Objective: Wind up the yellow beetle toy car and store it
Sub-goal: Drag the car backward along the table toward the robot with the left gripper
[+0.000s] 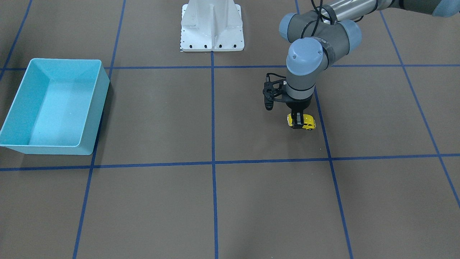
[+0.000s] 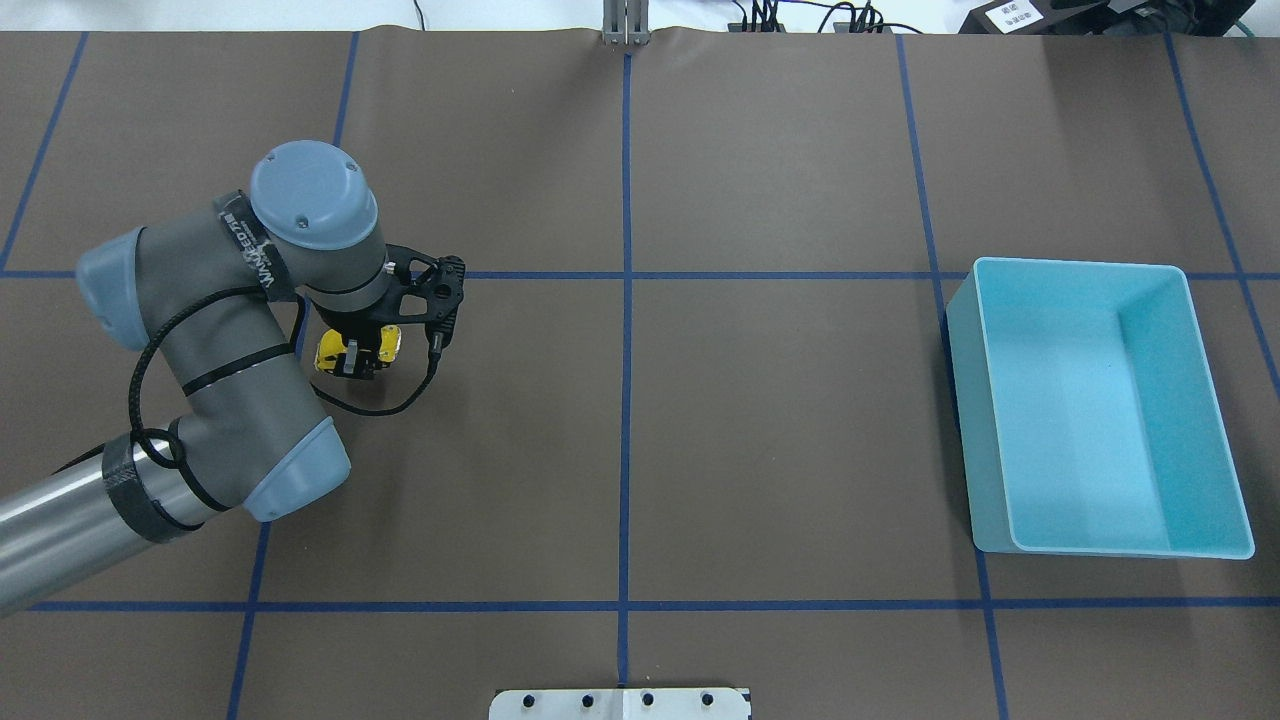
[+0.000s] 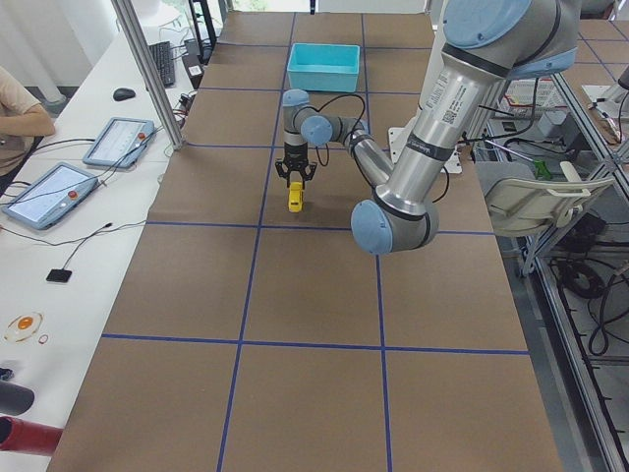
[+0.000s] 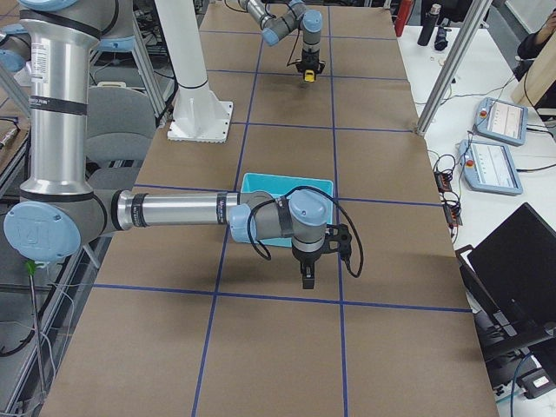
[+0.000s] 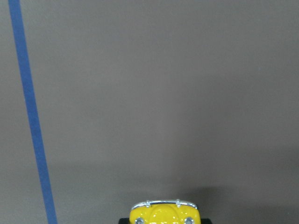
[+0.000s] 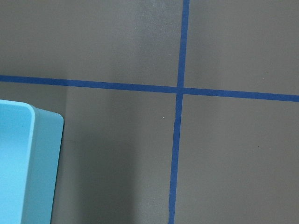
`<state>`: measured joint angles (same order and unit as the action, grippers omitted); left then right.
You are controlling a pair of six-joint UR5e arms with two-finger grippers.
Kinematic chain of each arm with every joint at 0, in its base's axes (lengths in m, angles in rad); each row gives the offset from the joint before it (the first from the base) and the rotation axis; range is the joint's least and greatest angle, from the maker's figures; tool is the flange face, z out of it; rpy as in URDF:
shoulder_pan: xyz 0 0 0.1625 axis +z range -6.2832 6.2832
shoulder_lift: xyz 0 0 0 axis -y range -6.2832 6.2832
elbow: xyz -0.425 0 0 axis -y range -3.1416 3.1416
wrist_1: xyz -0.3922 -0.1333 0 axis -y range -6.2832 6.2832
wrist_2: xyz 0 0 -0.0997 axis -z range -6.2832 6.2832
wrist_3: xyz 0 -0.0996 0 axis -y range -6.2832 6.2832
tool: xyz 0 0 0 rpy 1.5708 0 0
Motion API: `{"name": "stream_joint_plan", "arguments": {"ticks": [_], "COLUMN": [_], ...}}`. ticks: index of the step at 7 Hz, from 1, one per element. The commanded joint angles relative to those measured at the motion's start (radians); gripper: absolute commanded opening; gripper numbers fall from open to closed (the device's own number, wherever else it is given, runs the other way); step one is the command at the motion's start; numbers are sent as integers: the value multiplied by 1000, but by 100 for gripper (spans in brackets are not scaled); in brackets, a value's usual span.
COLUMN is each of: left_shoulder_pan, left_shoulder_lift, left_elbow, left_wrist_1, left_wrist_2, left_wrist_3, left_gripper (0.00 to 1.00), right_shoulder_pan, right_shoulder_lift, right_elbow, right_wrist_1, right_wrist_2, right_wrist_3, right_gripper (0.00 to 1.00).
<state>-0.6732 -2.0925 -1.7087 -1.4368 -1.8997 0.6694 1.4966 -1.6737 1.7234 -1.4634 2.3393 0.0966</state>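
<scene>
Reads the car [image 1: 308,123] as tiny, light and rigid, with a glossy rounded shell likely to squirt out of a loose pinch. Best taken across the flatter door sides at mid-body, clear of the wheels so these can roll for winding. Probably needs firm downward pressure while dragging backward, so slipping looks like the main risk. Sits low at the table [image 1: 215,201], lifted a little clear of it. Lies in the robot's left half, just beside a blue tape line, well apart from the bin [image 1: 94,118] on the far side. Held by the left gripper [image 1: 297,124], pointing straight down, fingers clamped on the car's sides. Shows the right gripper [image 4: 307,276] near the bin in a side view only; cannot tell whether spread or closed.
</scene>
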Motion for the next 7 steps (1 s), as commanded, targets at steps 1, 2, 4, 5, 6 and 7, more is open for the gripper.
{"name": "stream_joint_plan", "arguments": {"ticks": [1,2,4,5,6,7], "left_shoulder_pan": [-6,-6,-6,-6,-6,-5], "left_shoulder_lift": [38,58,101,104,106,98], "left_elbow": [0,-5,-29,-29,-31,-31], "left_wrist_1": [-22,-24,-25,-37,-45,-45], "left_wrist_2": [-9,-10,-4,-1,5,37], "left_wrist_3": [50,55,53,53,53,47], "left_gripper": [0,0,0,0,0,0], "right_shoulder_pan": [-4,-9,-27,-30,-33,-35], "right_shoulder_lift": [0,0,0,0,0,0], "right_elbow": [-1,-1,-1,1,1,1], "right_wrist_1": [0,0,2,2,0,0], "right_wrist_2": [0,0,0,0,3,3], "right_wrist_3": [0,0,0,0,0,0], "right_gripper": [100,100,100,100,100,100]}}
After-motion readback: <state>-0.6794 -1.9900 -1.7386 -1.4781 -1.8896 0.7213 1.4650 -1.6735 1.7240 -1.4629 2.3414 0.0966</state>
